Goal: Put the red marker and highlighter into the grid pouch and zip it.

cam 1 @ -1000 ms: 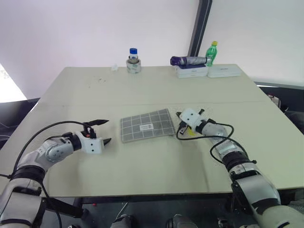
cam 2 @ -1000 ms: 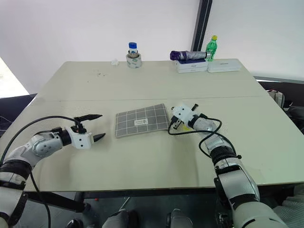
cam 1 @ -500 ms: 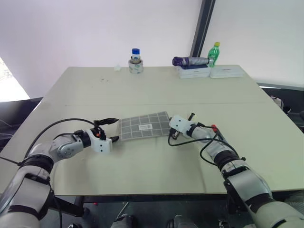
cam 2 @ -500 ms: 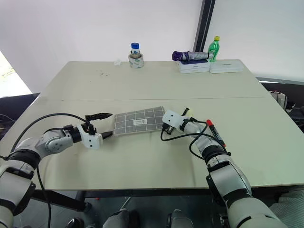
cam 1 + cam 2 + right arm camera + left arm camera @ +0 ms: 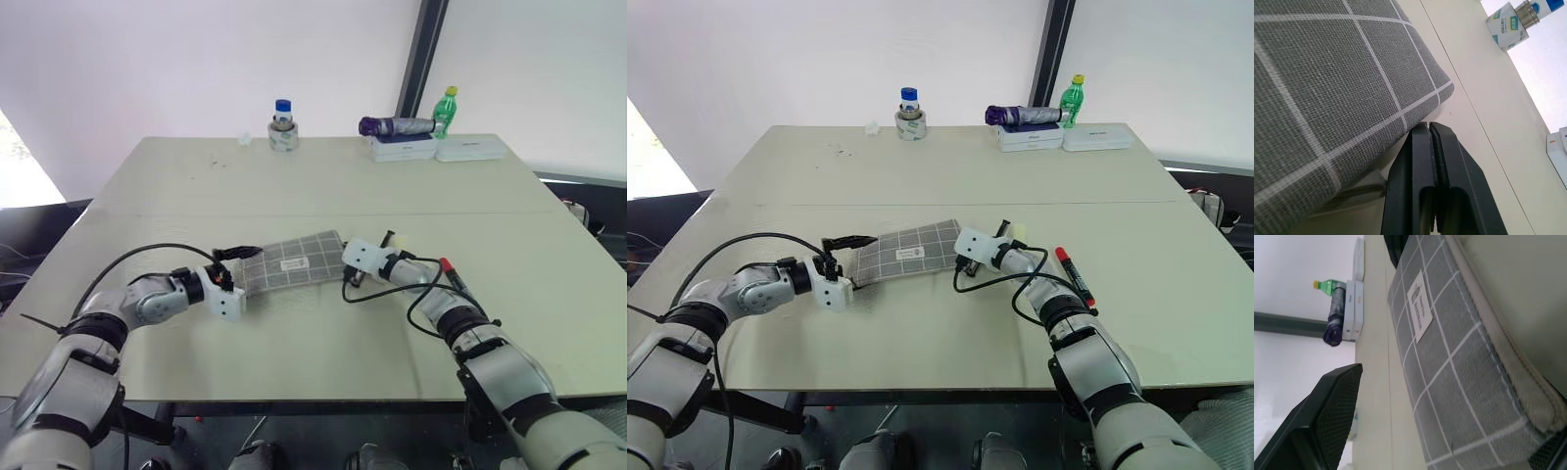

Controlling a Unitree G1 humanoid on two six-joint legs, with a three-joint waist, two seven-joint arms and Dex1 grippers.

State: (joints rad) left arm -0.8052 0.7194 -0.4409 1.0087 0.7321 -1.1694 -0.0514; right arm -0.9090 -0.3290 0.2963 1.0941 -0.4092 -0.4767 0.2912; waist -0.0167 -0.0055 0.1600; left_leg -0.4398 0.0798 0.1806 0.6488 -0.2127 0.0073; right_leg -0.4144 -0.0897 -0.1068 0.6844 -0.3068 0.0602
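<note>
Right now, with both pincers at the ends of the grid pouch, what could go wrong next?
The red marker lies on the table outside the grid pouch, so zipping now would likely leave it out. The left pincer is open around the pouch's end; closing may bunch the soft fabric. The right pincer, shut at the other end, could drag the pouch if it pulls.

Pale beige tabletop (image 5: 323, 186), crossed by a seam from left to right, set before a plain white wall (image 5: 196, 59) with a dark vertical post (image 5: 421, 54) right of centre. Along the far edge stand a blue-capped jar (image 5: 283, 125), two white boxes (image 5: 436, 149), a purple folded umbrella (image 5: 392, 125) and a green bottle (image 5: 447, 110). Bright daylight enters at the far left (image 5: 15, 166); dark floor (image 5: 588, 196) at right.
</note>
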